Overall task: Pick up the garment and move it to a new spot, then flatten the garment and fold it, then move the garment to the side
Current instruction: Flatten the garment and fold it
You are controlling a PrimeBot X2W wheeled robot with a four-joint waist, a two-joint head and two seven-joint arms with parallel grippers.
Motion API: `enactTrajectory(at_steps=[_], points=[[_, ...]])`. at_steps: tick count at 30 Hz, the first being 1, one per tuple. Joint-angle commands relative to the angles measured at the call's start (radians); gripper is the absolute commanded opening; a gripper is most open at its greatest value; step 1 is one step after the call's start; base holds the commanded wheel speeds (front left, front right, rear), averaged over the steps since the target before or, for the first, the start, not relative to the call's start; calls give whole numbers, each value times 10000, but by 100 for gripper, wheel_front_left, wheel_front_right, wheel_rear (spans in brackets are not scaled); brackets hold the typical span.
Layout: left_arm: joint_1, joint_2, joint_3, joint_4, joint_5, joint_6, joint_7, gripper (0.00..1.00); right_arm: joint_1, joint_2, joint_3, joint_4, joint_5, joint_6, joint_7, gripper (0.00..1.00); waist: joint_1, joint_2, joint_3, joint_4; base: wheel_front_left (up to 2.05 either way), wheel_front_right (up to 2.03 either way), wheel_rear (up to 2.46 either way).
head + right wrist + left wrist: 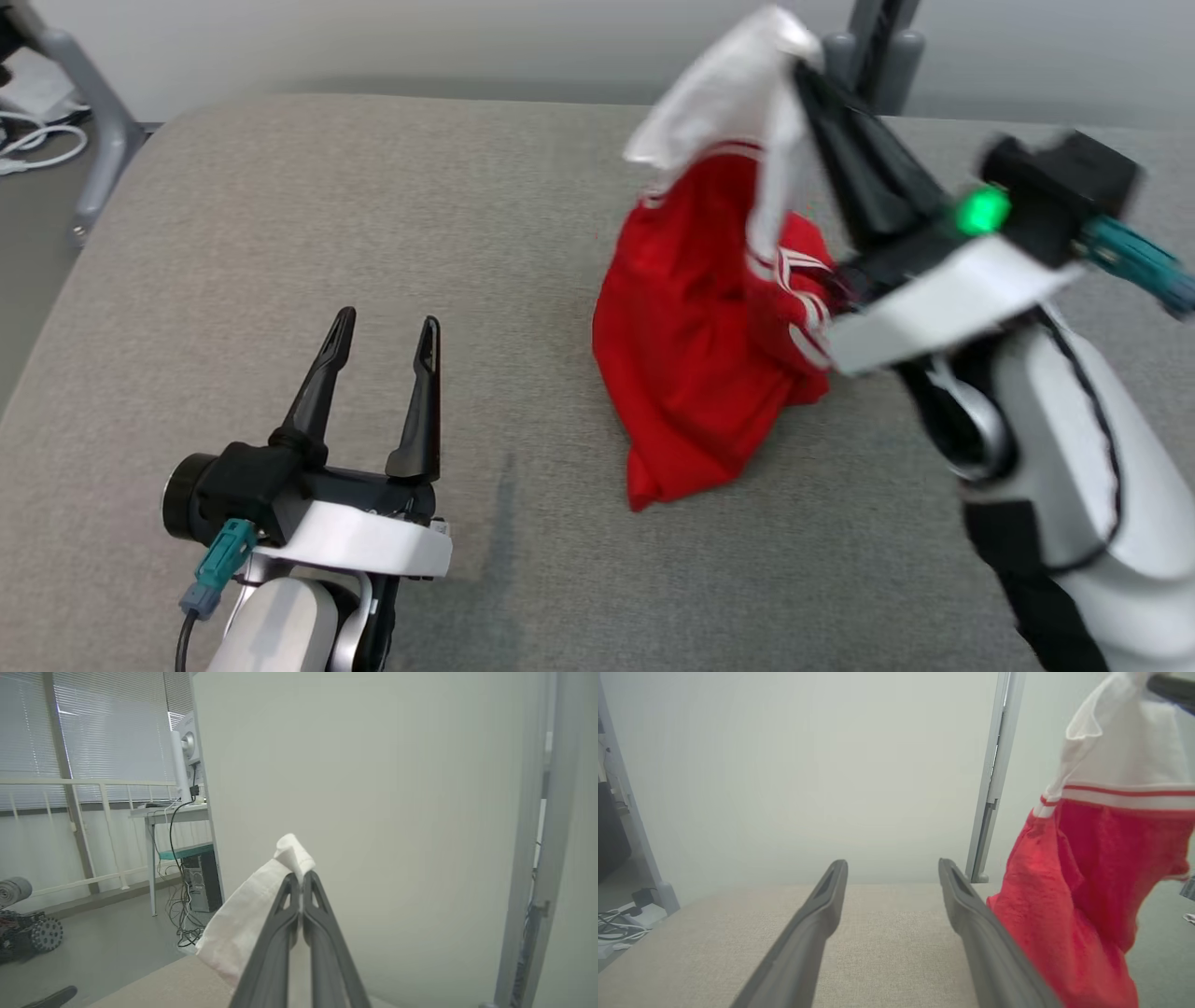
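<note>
one red garment (700, 336) with a white, red-striped band hung from the right gripper (801, 67). that gripper's two dark fingers were pressed together on a small fold of the white band, right at their tips. the red body drooped below the gripper, and its lowest part lay bunched on the grey padded surface (280, 233), so the cloth was only partly lifted. the left gripper (389, 319) sat well above the surface, well apart from the garment on its right. its fingers were spread wide and held nothing.

what could have gone wrong, judged from this moment:
- the pinch took in only a little cloth near the edge, so the weight of the hanging body or a quick swing could have pulled the fold out and dropped the garment in a heap.
- the bottom touched the surface, so a sideways carry could have dragged it and twisted it further, making flattening harder.
- a grey upright post (878, 37) stood just beyond the right gripper's fingertips, and a higher or farther reach might have brushed it.

counted:
- one garment
- two grippers, one closed on cloth and one spread
- one padded surface
- one post
</note>
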Motion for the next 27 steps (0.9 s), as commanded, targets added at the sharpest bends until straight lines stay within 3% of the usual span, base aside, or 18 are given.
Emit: enactTrajectory(at_steps=[1,6,12,24,26,27], points=[[39,51,5,-80,69,67,19,100,804,-254,-677,-354,-126,-4,178,0,0,0,71,-324,0,0,0],[50,185,47,-229,52,107,114,100,3154,-538,-2877,-884,-332,-4,611,0,0,0,239,-735,0,0,0],[2,250,12,-284,30,142,187,100,4998,-443,-4463,-196,-258,-4,347,0,0,0,392,-943,0,0,0],[94,374,-18,-256,-58,180,262,100,5195,-487,-4748,2585,-64,-4,-888,0,0,0,387,-885,0,0,0],[208,410,-14,-234,-75,227,271,100,5168,-504,-4664,2864,-17,-4,-1062,45,0,0,282,-890,0,0,0],[241,427,-13,-230,-73,242,280,100,5175,-530,-4657,2946,-15,-4,-1134,85,0,0,216,-893,0,0,0]])
